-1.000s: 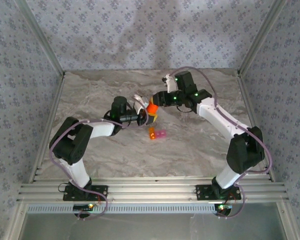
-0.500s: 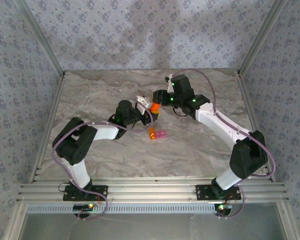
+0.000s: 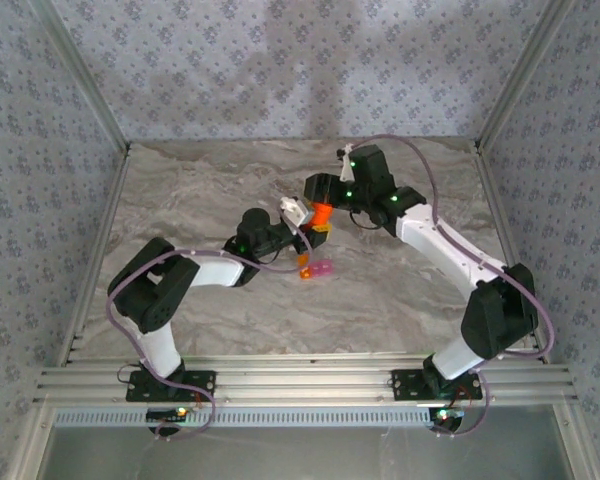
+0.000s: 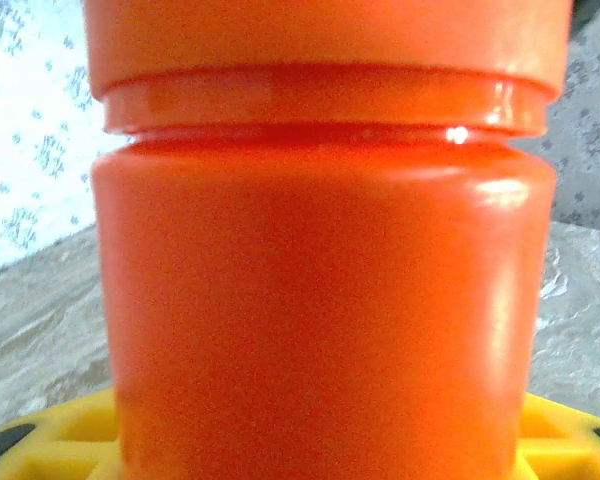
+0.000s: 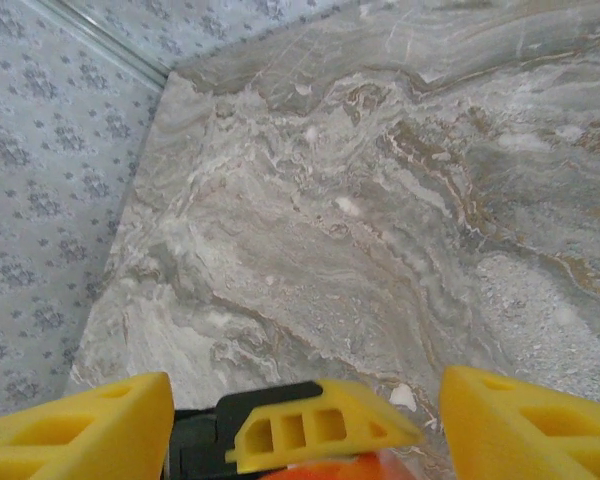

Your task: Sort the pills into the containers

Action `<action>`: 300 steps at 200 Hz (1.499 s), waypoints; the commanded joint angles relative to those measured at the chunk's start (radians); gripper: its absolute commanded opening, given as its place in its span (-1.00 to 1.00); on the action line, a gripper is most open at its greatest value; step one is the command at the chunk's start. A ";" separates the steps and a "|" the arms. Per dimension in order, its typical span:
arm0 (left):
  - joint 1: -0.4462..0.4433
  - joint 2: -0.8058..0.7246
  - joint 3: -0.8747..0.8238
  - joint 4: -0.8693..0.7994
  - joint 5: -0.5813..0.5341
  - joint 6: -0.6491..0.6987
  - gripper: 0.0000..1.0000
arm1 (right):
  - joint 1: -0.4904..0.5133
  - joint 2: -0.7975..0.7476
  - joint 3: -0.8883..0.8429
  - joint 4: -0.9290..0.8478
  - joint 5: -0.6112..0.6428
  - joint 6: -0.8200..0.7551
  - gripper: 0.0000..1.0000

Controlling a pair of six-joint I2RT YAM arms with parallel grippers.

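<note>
Reaching in from the near left corner of the table [image 3: 180, 200], the left arm bent toward the middle, where the left gripper [image 3: 310, 226] was clamped on the opaque orange bottle [image 3: 321, 213]. In the left wrist view the bottle sat close against the lens, a ridge running round it beneath a wider band, with yellow finger pads [image 4: 70, 440] showing at either side of its lower end.

Just on the near-edge side of the bottle, roughly midway between the left and right edges, the containers [image 3: 316, 269] lay on the table: the orange box [image 3: 305, 270] on the left, joined to the pink box [image 3: 324, 268] on the right. Both were apart from either gripper.

Right of and beyond the bottle, the right gripper [image 3: 318, 200] hung over it with jaws parted. In the right wrist view its yellow fingers [image 5: 80, 430] stood wide at the lower corners, touching nothing, the bottle's orange top between them.
</note>
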State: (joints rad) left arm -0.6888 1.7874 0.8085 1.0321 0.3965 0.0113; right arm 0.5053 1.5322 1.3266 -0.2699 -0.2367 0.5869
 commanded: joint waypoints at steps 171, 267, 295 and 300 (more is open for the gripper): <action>0.131 0.010 -0.085 0.294 0.329 -0.055 -1.00 | -0.123 -0.056 0.066 -0.138 -0.525 -0.753 0.49; 0.158 0.011 -0.065 0.267 0.412 -0.086 -1.00 | -0.048 -0.002 0.126 -0.192 -0.483 -0.802 0.52; 0.161 0.010 -0.060 0.263 0.423 -0.091 -1.00 | -0.035 0.006 0.135 -0.210 -0.494 -0.809 0.52; 0.163 0.010 -0.061 0.263 0.425 -0.092 -1.00 | -0.032 0.009 0.138 -0.215 -0.496 -0.811 0.52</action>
State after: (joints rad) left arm -0.5343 1.7897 0.7227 1.2575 0.7803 -0.0628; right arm 0.4610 1.5242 1.4220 -0.4408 -0.7219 -0.1917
